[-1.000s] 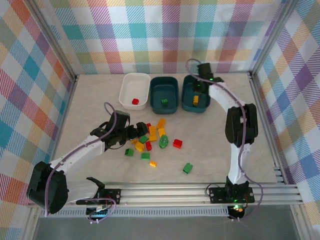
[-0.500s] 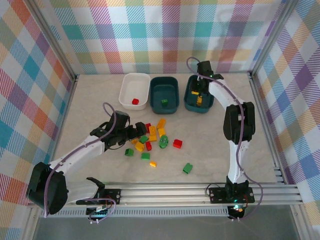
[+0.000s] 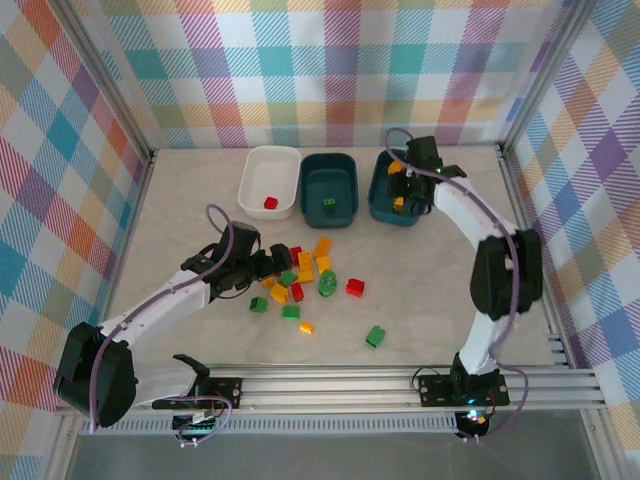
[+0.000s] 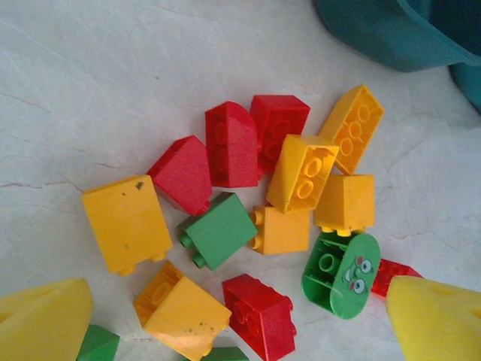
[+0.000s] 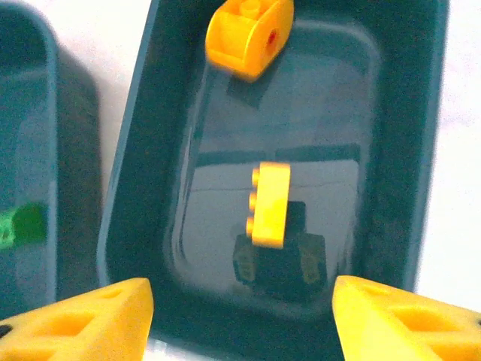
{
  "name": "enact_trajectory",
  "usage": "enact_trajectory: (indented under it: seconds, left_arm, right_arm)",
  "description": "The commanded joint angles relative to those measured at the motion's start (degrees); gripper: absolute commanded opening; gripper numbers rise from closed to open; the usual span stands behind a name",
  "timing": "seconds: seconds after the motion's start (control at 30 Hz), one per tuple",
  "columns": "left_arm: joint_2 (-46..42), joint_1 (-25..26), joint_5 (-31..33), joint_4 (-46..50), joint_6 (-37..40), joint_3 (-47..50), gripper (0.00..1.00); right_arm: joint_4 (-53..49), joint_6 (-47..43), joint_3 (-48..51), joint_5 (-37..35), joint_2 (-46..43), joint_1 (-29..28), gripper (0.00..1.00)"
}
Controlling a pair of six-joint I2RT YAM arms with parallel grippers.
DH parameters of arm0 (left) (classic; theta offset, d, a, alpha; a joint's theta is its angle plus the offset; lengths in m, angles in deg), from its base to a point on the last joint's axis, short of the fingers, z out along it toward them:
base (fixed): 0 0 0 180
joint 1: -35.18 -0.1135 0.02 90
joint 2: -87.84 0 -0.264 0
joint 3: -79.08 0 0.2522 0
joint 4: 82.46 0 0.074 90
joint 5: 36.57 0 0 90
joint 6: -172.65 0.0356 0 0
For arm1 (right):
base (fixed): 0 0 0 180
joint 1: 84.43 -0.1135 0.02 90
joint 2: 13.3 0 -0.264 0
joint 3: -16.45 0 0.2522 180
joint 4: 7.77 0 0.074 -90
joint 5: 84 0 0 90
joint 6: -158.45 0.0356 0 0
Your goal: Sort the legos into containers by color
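The containers stand in a row along the far edge of the desk: a white tub (image 3: 272, 175) holding one red brick (image 3: 270, 203), a middle teal tub (image 3: 330, 180) holding one green brick (image 3: 328, 205), and a right-hand teal tub (image 3: 382, 212) taking the yellow-orange ones. The right claw (image 3: 408, 188) hangs over that last tub, released and empty. In the right wrist view its fingers (image 5: 83, 323) are spread wide, and below them a yellow-orange brick (image 5: 270, 204) is inside the tub, too blurred to tell whether it has settled. A rounded yellow piece (image 5: 248, 34) sits at the tub's far end. So the right arm's drop-off looks like the step in hand. The left claw (image 4: 233, 301) hovers released over the loose legos (image 3: 300, 275) at the middle of the desk, gripping nothing. Its next move calls for choosing one brick and lowering astride it. The pieces lie touching, so neighbours may get nudged. A red one would belong in the white tub.
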Motion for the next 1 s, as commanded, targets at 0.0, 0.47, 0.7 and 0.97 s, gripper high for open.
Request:
enact_trajectory:
  seconds: [0.0, 0.47, 0.7, 0.97]
  left_arm:
    - [0.57, 0.31, 5.34, 1.86, -1.84, -0.75, 1.0]
    - [-0.52, -0.3, 10.32, 1.64, -8.6, 3.85, 1.0]
    - [1.33, -0.05, 8.83, 0.32, -9.02, 4.43, 1.0]
    - [-0.54, 0.03, 9.63, 1.66, -8.47, 5.36, 1.0]
  right_arm:
    - [0.74, 3.52, 10.3, -0.94, -9.08, -6.96, 0.63]
    - [-12.0, 41.17, 41.57, 1.1, -35.39, -34.04, 0.86]
    - [-8.11, 49.31, 45.39, 4.42, -32.65, -37.06, 0.93]
    - [-5.28, 52.25, 42.43, 5.23, -23.75, -38.82, 0.76]
